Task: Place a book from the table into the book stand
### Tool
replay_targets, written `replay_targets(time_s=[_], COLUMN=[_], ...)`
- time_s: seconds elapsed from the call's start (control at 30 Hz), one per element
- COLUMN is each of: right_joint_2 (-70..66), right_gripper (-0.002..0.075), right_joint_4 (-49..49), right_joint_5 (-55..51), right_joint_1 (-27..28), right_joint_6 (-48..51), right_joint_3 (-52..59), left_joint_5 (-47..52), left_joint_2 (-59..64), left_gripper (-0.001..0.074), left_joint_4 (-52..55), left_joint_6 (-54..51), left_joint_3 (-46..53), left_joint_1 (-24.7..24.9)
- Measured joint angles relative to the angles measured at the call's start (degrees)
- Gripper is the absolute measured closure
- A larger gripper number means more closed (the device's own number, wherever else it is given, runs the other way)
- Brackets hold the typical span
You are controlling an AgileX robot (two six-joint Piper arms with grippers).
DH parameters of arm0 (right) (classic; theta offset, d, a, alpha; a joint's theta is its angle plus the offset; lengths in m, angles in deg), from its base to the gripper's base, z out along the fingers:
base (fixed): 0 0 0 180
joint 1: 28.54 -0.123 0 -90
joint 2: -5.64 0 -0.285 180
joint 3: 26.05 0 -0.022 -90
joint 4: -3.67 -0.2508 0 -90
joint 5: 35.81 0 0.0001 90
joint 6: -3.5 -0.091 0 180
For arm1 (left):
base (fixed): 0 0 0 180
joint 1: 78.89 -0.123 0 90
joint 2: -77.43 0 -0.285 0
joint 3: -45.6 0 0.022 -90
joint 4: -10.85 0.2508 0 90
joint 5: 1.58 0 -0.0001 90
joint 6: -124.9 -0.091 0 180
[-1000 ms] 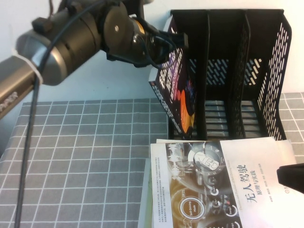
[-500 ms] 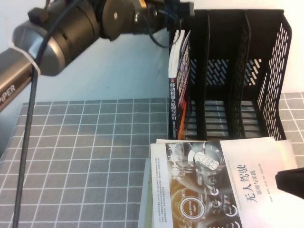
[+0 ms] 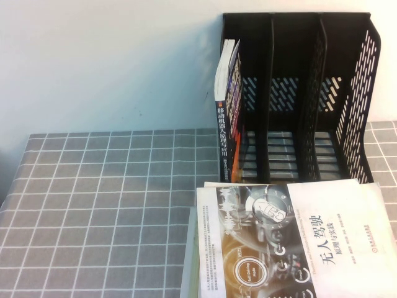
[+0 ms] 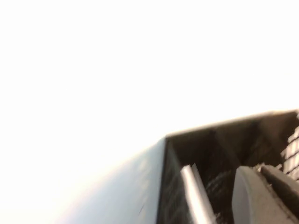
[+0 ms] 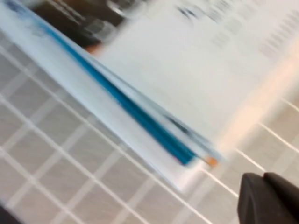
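The navy book (image 3: 228, 115) stands upright, spine out, in the leftmost compartment of the black book stand (image 3: 322, 93) at the back of the table (image 3: 93, 205). Nothing holds it. Neither gripper shows in the high view. In the left wrist view one of my left gripper's fingers (image 4: 261, 196) shows above the stand (image 4: 224, 140), clear of the book's top edge (image 4: 196, 196), with nothing in it. My right gripper (image 5: 268, 198) shows as a dark tip over the grid cloth (image 5: 56, 168).
A white-and-grey book with gear graphics (image 3: 291, 242) lies flat on another book at the front right of the table, just before the stand. It also shows in the right wrist view (image 5: 187, 60). The stand's middle and right compartments hold nothing.
My left arm let go of the navy book and rose out of the high view, leaving it upright in the left compartment. My right gripper drew back out of the high view.
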Motion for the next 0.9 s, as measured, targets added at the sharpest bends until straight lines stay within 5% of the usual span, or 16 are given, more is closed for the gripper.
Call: replay_targets(time_s=[0.2,0.57,0.9], right_joint_2=[12.1,26.2,31.0], right_gripper=[0.0728,0.0728,0.0728], right_joint_4=[12.9,6.9,0.6], right_joint_5=[4.1,16.9,18.6], right_joint_1=[0.0,0.0,0.0], right_joint_6=[-11.8,-12.4,-8.9], right_joint_3=[0.0,4.3,16.0], left_joint_5=[-11.8,-35.9,-46.2], left_joint_2=[-21.5,-51.8,-59.5], left_gripper=[0.0734,0.0735,0.0736], left_joint_4=[-8.4,-11.8,-12.0], left_joint_6=[-5.2,-7.6,-7.7], left_joint_3=[20.9,68.3,83.3], left_joint_1=[0.0,0.0,0.0])
